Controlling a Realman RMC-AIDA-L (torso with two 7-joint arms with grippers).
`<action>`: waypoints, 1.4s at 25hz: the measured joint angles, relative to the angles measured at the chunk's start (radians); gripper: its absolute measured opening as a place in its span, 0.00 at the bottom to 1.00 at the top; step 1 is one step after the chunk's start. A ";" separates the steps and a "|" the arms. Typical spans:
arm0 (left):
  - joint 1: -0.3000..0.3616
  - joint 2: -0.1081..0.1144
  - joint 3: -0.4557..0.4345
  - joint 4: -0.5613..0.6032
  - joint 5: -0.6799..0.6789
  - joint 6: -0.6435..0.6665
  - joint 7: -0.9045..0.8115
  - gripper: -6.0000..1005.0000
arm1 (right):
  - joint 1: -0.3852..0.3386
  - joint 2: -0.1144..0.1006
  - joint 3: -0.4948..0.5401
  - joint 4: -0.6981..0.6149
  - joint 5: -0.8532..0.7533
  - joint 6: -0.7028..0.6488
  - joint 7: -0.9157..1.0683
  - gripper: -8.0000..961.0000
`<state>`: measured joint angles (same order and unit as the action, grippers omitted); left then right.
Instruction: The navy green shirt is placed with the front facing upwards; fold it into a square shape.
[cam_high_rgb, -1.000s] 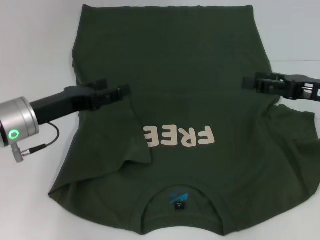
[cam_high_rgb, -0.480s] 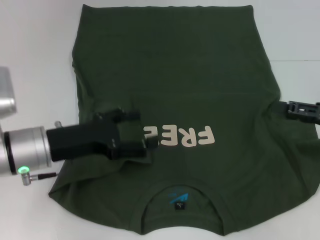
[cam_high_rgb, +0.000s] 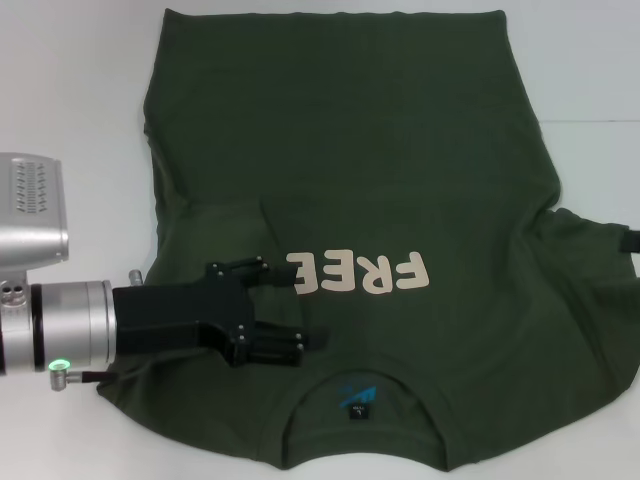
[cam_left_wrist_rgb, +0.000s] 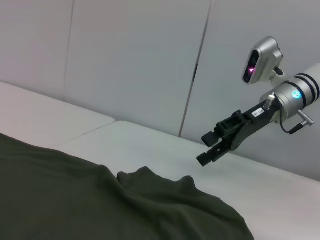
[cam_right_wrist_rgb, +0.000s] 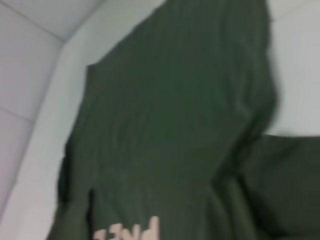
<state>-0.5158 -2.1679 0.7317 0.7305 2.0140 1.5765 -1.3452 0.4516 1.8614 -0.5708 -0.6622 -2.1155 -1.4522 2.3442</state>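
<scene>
Work surface: broad flat white matte table (cam_high_rgb: 80, 80), smooth and unmarked; in the left wrist view it meets pale grey wall panels (cam_left_wrist_rgb: 125, 60) split by thin vertical seams.

Garment: the navy green shirt (cam_high_rgb: 350, 150), a large dark olive-green short-sleeved T-shirt of soft matte knit cotton. It lies front up in the middle of the table, round collar at the near edge and straight hem at the far edge. The body is mostly flat and roughly rectangular. The left sleeve is folded inward over the chest, leaving a raised diagonal crease; the right sleeve spreads outward with soft ripples. Cream block letters "FREE" (cam_high_rgb: 357, 271) cross the chest, reading upside down from the head view. A small blue-and-black label (cam_high_rgb: 358, 400) sits inside the ribbed collar.

Left gripper (cam_high_rgb: 285, 305): black, angular, hard plastic on a brushed silver cylindrical wrist with a green light. It lies over the folded left sleeve, just beside the last letter, fingers spread apart with nothing visibly between them.

Right gripper (cam_left_wrist_rgb: 210, 148): black, on a silver wrist, held above bare table off the shirt's right side, fingers parted and empty.
</scene>
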 joint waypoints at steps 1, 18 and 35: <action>0.001 0.000 0.000 -0.001 0.001 0.000 0.000 0.94 | -0.001 -0.001 0.009 -0.001 -0.019 0.003 0.008 0.95; -0.001 0.000 0.002 -0.006 0.006 -0.001 0.002 0.94 | -0.026 0.040 0.047 0.004 -0.078 0.124 0.007 0.95; 0.002 0.002 0.001 -0.007 0.006 -0.008 0.002 0.94 | 0.005 0.091 0.042 0.062 -0.078 0.271 -0.049 0.78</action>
<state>-0.5140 -2.1660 0.7332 0.7240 2.0202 1.5683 -1.3436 0.4561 1.9521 -0.5293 -0.6002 -2.1935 -1.1813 2.2954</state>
